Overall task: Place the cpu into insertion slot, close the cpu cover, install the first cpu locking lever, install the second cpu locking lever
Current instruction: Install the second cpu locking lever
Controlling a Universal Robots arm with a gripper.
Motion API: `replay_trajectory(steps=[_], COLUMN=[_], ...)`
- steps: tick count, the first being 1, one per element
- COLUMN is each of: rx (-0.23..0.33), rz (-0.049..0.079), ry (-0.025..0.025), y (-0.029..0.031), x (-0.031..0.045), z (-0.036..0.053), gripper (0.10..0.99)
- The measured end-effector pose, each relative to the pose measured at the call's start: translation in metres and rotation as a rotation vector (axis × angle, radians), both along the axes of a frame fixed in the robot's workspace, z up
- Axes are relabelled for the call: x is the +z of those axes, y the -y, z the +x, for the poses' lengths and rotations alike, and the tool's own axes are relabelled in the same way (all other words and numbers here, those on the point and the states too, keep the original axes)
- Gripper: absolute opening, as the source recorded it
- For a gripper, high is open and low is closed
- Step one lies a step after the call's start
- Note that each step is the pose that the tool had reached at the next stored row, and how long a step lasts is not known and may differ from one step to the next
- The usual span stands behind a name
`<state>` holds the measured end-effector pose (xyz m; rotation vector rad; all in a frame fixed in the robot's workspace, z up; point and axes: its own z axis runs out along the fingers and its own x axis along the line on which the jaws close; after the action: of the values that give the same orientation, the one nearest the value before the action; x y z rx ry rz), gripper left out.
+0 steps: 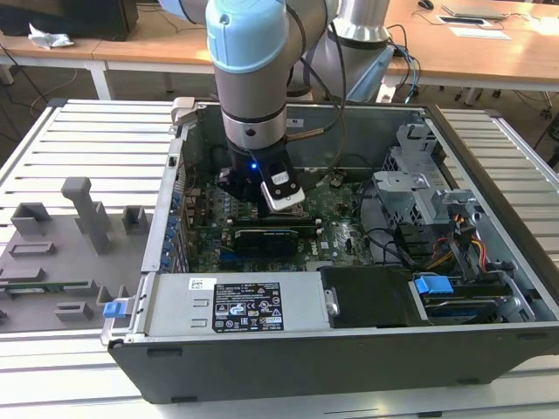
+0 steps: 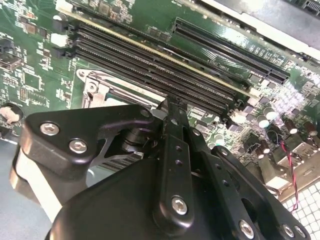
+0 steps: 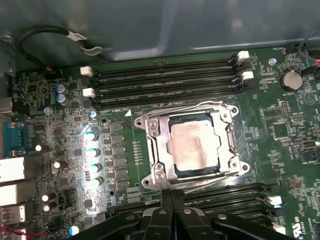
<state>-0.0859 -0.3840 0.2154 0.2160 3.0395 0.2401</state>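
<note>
End effector (image 3: 171, 200) clenched, empty, just off cpu cover (image 3: 152, 142) edge; cpu (image 3: 192, 146) seated.

Wooden desks (image 1: 262, 48) stand behind a slatted grey table (image 1: 96, 140).

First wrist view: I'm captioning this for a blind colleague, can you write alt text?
The cpu sits in the insertion slot with the cpu cover framing it, on a green motherboard. Black memory slots run along both sides of it, and the end effector hangs at the socket's edge.
</note>
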Motion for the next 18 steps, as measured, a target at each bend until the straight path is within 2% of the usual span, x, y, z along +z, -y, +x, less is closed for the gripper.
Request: replay_trajectory(steps=[1, 5, 6, 10, 14, 18], rx=[0.000, 0.000, 0.000, 0.000, 0.000, 0.000], rz=[0.011, 0.034, 0.045, 0.073, 0.084, 0.088], ry=[0.0000, 0.0000, 0.0000, 0.0001, -0.0001, 0.0000], y=[0.0012, 0.0037, 0.0047, 0.0063, 0.0065, 0.0065], x=[-0.0012, -0.0039, -0.0051, -0.0102, -0.0180, -0.0198], z=[-0.0014, -0.0045, -0.0058, -0.0082, -0.0104, -0.0133], gripper=[0.106, 0.106, 0.106, 0.106, 0.106, 0.106])
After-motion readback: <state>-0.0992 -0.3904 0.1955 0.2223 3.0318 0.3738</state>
